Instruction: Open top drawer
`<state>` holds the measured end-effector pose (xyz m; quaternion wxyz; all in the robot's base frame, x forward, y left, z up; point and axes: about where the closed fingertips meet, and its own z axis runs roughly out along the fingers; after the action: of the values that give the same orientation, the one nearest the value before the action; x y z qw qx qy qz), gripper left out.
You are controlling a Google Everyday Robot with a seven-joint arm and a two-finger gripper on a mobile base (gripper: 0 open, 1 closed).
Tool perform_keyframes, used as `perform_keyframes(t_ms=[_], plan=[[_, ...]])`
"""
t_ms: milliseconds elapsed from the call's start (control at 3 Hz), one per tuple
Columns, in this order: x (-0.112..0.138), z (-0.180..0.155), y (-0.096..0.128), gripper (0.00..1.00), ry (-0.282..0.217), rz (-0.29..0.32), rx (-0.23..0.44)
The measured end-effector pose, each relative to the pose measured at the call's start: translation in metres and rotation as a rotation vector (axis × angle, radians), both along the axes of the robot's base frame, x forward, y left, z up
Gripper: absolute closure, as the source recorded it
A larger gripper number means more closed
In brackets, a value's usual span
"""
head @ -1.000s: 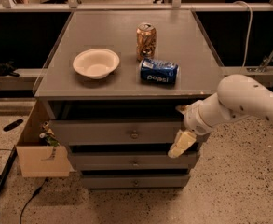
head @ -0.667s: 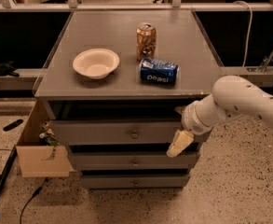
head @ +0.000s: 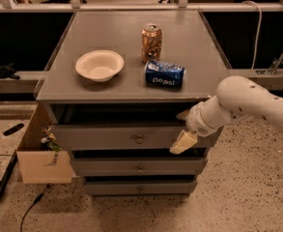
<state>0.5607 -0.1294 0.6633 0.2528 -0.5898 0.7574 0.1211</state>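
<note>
The top drawer (head: 107, 137) is the widest grey drawer of the grey cabinet, just under the cabinet top, with a small round metal knob (head: 139, 139) at its centre. It stands pulled out a little, with a dark gap above its front. My gripper (head: 183, 132) is in front of the drawer's right part, right of the knob, on the end of my white arm (head: 247, 103) that comes in from the right. One pale finger (head: 183, 142) hangs down over the drawer front.
On the cabinet top (head: 131, 33) stand a white bowl (head: 99, 65), an upright brown can (head: 151, 43) and a blue Pepsi can (head: 164, 73) on its side. Two narrower drawers (head: 140, 167) sit below. A cardboard box (head: 39, 153) stands at the cabinet's left side. Speckled floor lies around.
My arm and gripper have shifted slightly left along the drawer front. The drawer and the things on top look the same.
</note>
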Motion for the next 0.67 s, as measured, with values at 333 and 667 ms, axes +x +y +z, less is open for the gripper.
perform_keyframes(t_ms=[333,667], plan=[[0.0,0.0,0.0,0.47,0.0,0.0,0.0],[0.0,0.0,0.0,0.69,0.0,0.0,0.0]])
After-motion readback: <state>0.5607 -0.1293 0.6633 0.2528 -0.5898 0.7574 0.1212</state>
